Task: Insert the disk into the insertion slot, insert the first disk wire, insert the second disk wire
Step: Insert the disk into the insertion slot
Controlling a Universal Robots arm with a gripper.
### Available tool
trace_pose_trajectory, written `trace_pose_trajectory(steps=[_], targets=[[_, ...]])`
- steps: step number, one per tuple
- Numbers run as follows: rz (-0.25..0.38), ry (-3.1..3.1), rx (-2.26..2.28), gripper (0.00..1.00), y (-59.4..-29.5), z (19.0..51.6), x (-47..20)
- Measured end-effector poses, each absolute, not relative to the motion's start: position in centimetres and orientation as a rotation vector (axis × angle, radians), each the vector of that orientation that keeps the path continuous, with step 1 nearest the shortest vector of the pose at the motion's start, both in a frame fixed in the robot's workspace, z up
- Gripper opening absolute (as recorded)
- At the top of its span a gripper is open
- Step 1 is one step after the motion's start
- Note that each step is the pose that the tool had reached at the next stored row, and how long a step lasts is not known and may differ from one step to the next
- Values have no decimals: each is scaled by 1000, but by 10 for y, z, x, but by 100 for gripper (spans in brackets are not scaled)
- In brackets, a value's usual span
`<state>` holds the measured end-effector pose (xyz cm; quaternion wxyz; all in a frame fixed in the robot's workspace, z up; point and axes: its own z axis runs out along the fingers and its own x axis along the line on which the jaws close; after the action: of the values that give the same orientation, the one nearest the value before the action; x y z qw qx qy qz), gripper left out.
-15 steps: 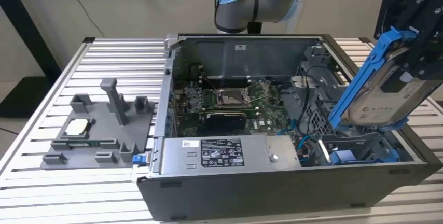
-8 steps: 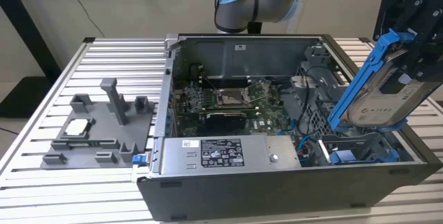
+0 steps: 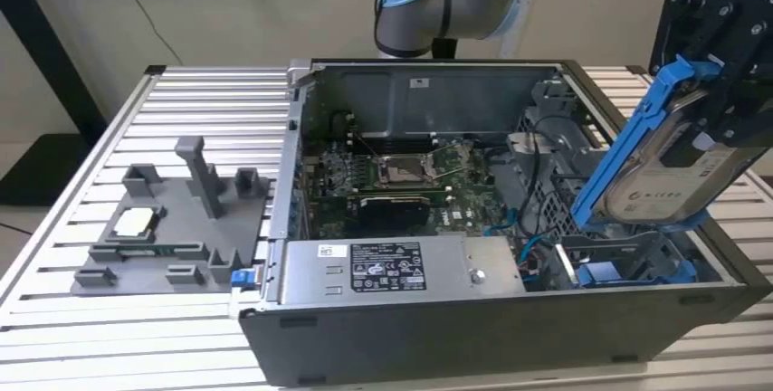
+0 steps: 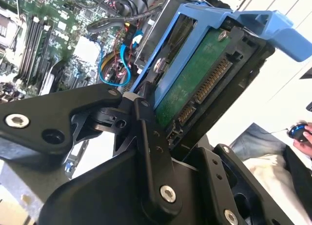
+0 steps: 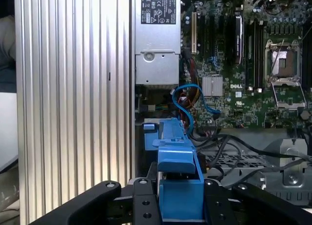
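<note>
Exterior view: gripper (image 3: 715, 124) at 3 o'clock in the frame, over the 4 o'clock corner of the open case (image 3: 423, 70). Its fingers are clamped hard on the disk (image 3: 658, 169), pressing opposite sides of the blue carrier, with nothing else in the grasp.

The disk is on edge and tilted, pale label toward the camera. Its high end leans to 1 o'clock and its low end to 7 o'clock. The low end hangs at the mouth of the slot (image 3: 628, 251) — touching or just clear, cannot tell. The disk is not seated, and most of it stands above the case rim. Blue guides show in the slot beneath it.

- Power supply (image 3: 399, 269) lies at the case's 6 o'clock.
- Motherboard (image 3: 399, 174) sits near the case's middle.
- Blue cable (image 3: 531, 246) loops between the power supply and the slot.
- Grey fixture (image 3: 169, 219) sits on the slatted table (image 3: 194, 101) at 9 o'clock, just beside the case wall.

Second wrist view: the disk's green board face is turned to the camera and its connector strip is exposed. A black finger (image 4: 146, 112) presses the carrier's side. A person's hand (image 4: 303, 137) is at the frame edge.

First wrist view: the carrier end sits between the fingers — blue cable, power supply and motherboard lie beyond.
</note>
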<state>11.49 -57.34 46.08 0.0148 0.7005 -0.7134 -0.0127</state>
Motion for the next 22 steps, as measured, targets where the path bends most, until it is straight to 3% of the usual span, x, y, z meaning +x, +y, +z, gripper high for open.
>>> trace_pose_trajectory(steps=[22], targets=[[-28,-2223,2188,33,-579,430,116]])
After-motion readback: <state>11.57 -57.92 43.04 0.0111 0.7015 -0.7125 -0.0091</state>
